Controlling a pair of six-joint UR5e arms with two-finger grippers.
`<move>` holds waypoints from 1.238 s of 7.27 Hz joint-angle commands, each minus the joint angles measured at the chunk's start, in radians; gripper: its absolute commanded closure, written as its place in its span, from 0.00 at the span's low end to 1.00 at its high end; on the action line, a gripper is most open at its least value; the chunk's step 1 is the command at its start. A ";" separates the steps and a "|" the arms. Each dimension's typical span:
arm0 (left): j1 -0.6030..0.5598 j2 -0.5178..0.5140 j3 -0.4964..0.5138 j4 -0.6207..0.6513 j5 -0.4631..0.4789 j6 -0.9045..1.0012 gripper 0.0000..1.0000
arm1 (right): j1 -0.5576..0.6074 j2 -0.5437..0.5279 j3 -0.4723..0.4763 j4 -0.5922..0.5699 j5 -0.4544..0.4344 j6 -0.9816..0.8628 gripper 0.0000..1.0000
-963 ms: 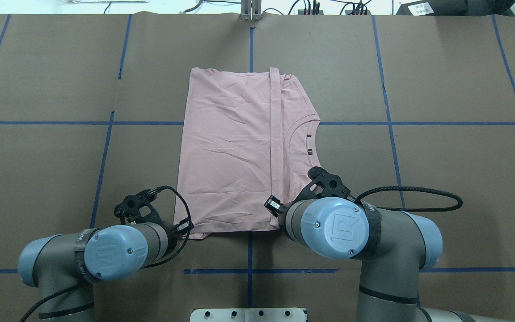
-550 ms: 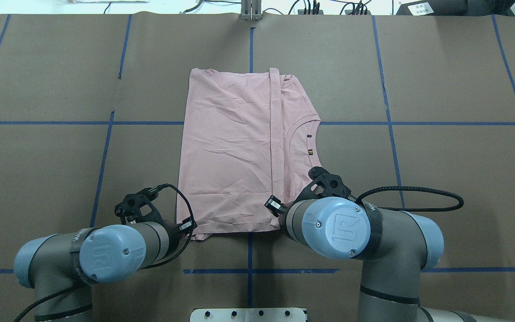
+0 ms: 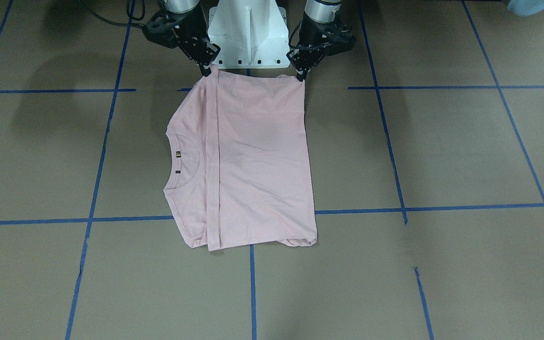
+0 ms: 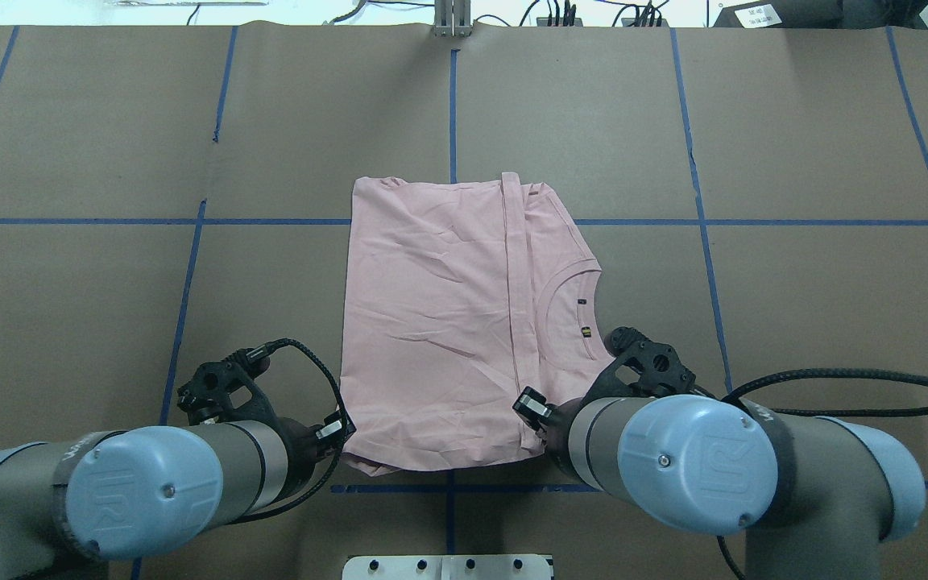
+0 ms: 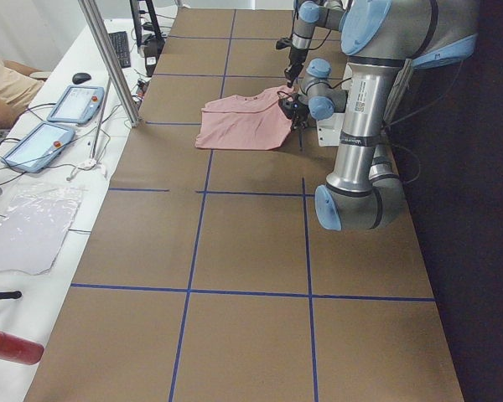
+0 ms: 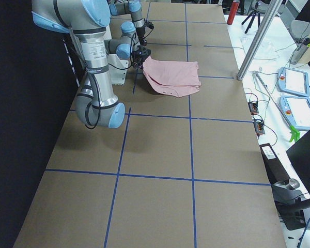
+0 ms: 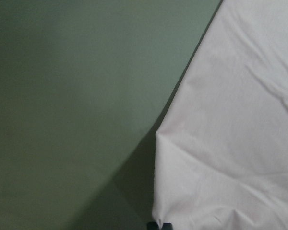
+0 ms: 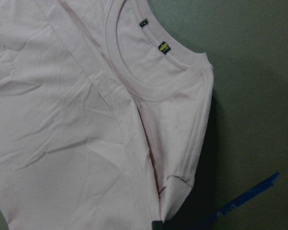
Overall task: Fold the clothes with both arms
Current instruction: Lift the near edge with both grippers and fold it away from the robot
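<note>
Since the earlier overhead frames the T-shirt (image 4: 432, 322) has slid toward the robot: its far edge, which lay well beyond the far cross line of blue tape (image 4: 794, 221), now sits only just past that line. Its near edge has come close to the near tape line, and both arms have drawn back toward the white base (image 3: 248, 38). The shirt lies folded on the brown paper-covered table (image 4: 109, 282), roughly at the middle. A narrow folded band runs from near to far across it. The ribbed neck (image 4: 551, 310) opens toward the right, and a small yellow-and-dark label (image 8: 162, 47) shows inside it. The left gripper (image 3: 300, 75) is pinched on the shirt's near left corner. The right gripper (image 3: 209, 68) is pinched on the near end of the folded band, at the shirt's near right side. In the front-facing view the cloth runs straight up into both sets of fingertips. The side views show the near edge lifted off the table at the grippers, while the far part rests flat. In the left wrist view the cloth hangs taut from the bottom edge of the picture, and dark shadow lies beneath the raised corner. In the right wrist view the sleeve fold and neck fan out away from the grip.
</note>
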State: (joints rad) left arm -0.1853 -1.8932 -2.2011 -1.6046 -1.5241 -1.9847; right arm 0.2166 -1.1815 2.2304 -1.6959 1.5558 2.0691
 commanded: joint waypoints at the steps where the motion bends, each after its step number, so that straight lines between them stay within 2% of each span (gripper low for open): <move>1: -0.082 -0.068 0.006 0.017 0.005 0.082 1.00 | 0.153 0.052 -0.032 -0.027 0.022 -0.054 1.00; 2: -0.189 -0.155 0.093 0.015 0.002 0.213 1.00 | 0.265 0.148 -0.140 -0.027 0.106 -0.113 1.00; 3: -0.277 -0.203 0.194 -0.023 0.002 0.275 1.00 | 0.343 0.210 -0.260 -0.025 0.148 -0.162 1.00; 4: -0.334 -0.211 0.286 -0.114 0.002 0.320 1.00 | 0.387 0.248 -0.344 -0.005 0.151 -0.190 1.00; 5: -0.348 -0.214 0.376 -0.189 0.004 0.349 1.00 | 0.421 0.262 -0.429 0.095 0.177 -0.185 1.00; 6: -0.356 -0.225 0.417 -0.213 0.005 0.352 1.00 | 0.437 0.270 -0.498 0.170 0.187 -0.184 1.00; 8: -0.358 -0.244 0.431 -0.215 0.007 0.353 1.00 | 0.451 0.276 -0.523 0.179 0.202 -0.188 1.00; 9: -0.359 -0.273 0.478 -0.218 0.024 0.353 1.00 | 0.460 0.290 -0.556 0.180 0.205 -0.198 1.00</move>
State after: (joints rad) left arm -0.5424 -2.1402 -1.7649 -1.8173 -1.5134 -1.6333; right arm 0.6655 -0.9035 1.7084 -1.5224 1.7550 1.8794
